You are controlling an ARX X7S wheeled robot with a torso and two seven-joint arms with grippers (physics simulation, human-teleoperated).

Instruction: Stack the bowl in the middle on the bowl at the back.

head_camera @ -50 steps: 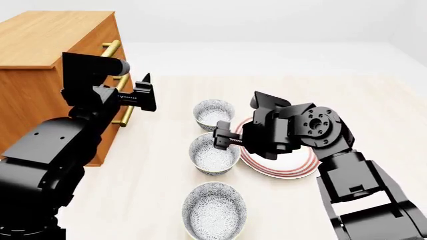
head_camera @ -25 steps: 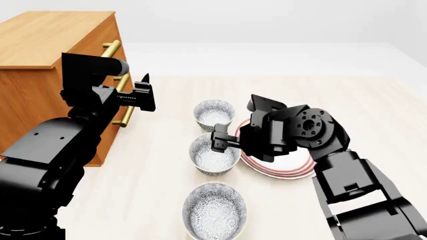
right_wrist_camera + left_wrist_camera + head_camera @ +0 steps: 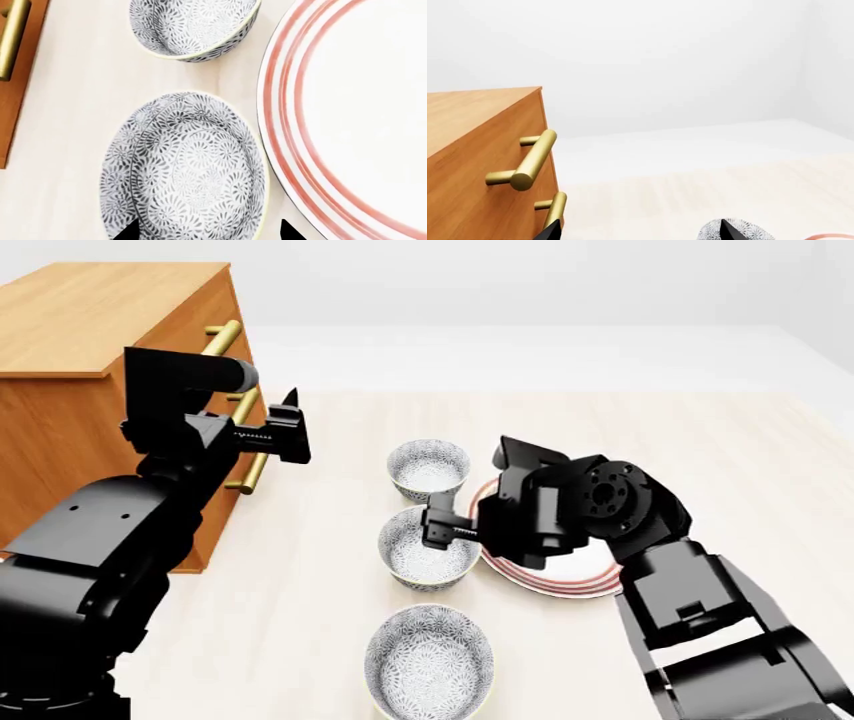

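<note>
The middle bowl (image 3: 429, 547) sits on the tabletop (image 3: 694, 440) between the back bowl (image 3: 429, 468) and the front bowl (image 3: 429, 660), just beside the red-ringed plate (image 3: 587, 575). The right pincer (image 3: 438, 527) hangs over its right rim, tips apart astride it. The left pincer (image 3: 287, 425) hovers open near the wooden drawer cabinet (image 3: 80, 350).

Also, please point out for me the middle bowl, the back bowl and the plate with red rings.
middle bowl (image 3: 427, 550), head view, on its patterned inside.
back bowl (image 3: 429, 468), head view, on its inner bottom.
plate with red rings (image 3: 360, 110), right wrist view, on its bare white centre.
</note>
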